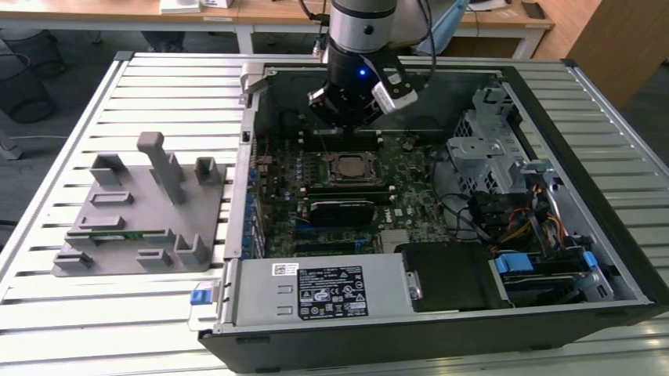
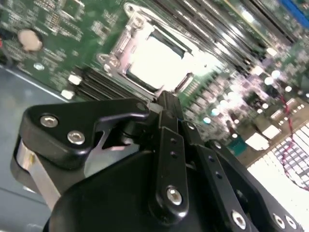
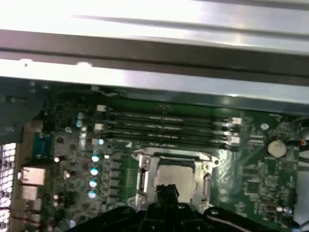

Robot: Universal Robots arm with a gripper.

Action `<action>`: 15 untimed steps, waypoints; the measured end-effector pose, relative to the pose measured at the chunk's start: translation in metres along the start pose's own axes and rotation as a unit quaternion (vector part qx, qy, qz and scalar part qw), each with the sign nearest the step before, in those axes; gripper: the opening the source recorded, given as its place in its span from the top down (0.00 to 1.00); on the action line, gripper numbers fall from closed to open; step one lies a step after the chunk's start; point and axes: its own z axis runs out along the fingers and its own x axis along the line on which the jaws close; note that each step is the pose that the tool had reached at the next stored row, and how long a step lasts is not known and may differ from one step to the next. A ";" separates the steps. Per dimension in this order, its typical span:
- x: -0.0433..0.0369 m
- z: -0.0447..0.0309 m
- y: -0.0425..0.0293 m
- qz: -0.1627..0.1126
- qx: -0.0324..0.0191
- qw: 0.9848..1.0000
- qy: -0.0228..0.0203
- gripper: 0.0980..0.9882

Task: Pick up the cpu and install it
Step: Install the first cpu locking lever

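Observation:
The cpu [image 1: 348, 166] is a pale square chip lying flat in the metal-framed socket [image 1: 326, 167] in the middle of the green motherboard. It shows in both wrist views, in the second wrist view [image 2: 159, 63] and in the first wrist view [image 3: 176, 176]. My black gripper [image 1: 341, 125] hangs inside the open computer case, just above and behind the socket. Its fingertips [image 2: 167, 100] are pressed together close over the chip's edge, with nothing visible between them. In the first wrist view the gripper [image 3: 167, 190] ends at the socket's rim.
The open computer case [image 1: 247, 110] lies on a slatted metal table. Memory slots [image 3: 166, 126] run beside the socket. A black finned block [image 1: 337, 210] sits on the board in front of it. A grey fixture [image 1: 146, 207] stands at the exterior view's left, with a green stick [image 1: 117, 233] in it.

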 end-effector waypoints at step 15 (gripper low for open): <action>0.0389 0.0008 0.0030 0.000 0.000 1.000 -0.001 0.99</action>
